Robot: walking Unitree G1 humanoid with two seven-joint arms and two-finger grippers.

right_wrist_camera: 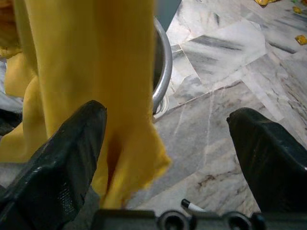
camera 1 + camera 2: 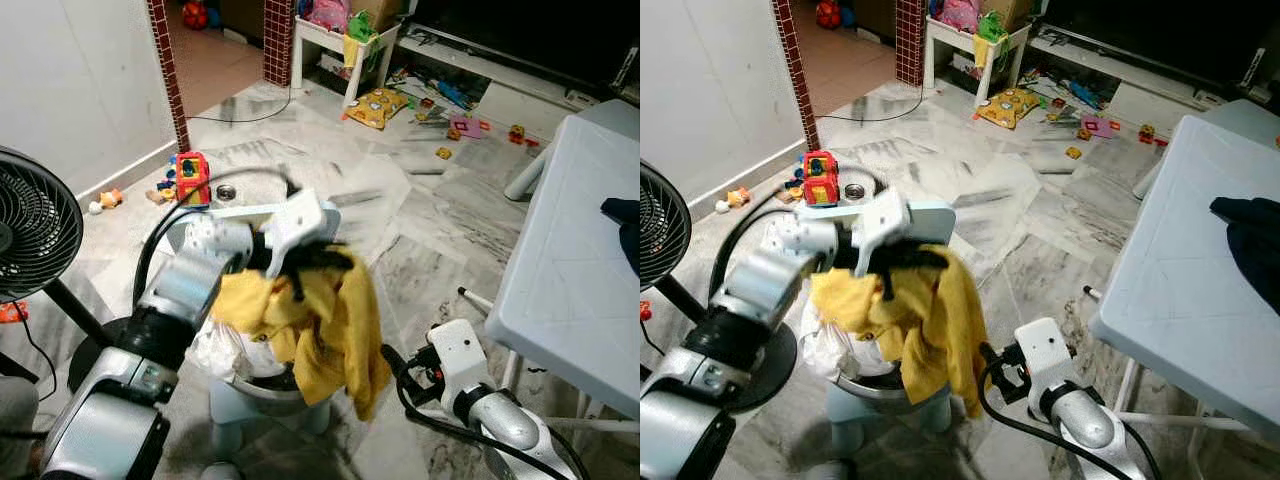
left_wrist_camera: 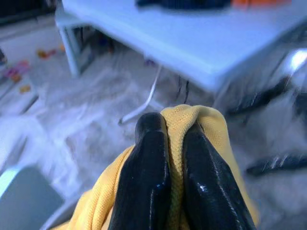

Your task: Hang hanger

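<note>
- The left gripper [image 3: 168, 139] is pinching the yellow garment [image 2: 330, 330], fingers clamped together on a fold, above the metal basin [image 1: 163, 72].
- The right gripper [image 1: 168, 158] is waiting beside the hanging cloth (fingers spread wide apart).

Left fingers [image 3: 165, 172] pinched, right fingers [image 1: 62, 163] apart

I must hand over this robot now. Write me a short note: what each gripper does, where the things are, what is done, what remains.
Left gripper: shut on the yellow garment, held up above the metal basin on the pale stool.
Right gripper: open, low beside the hanging cloth, holding nothing.
White laundry lies in the basin. A dark garment lies on the white table.
Done: yellow garment lifted out.
Left: no hanger can be made out, so the hanging is not yet done.
</note>
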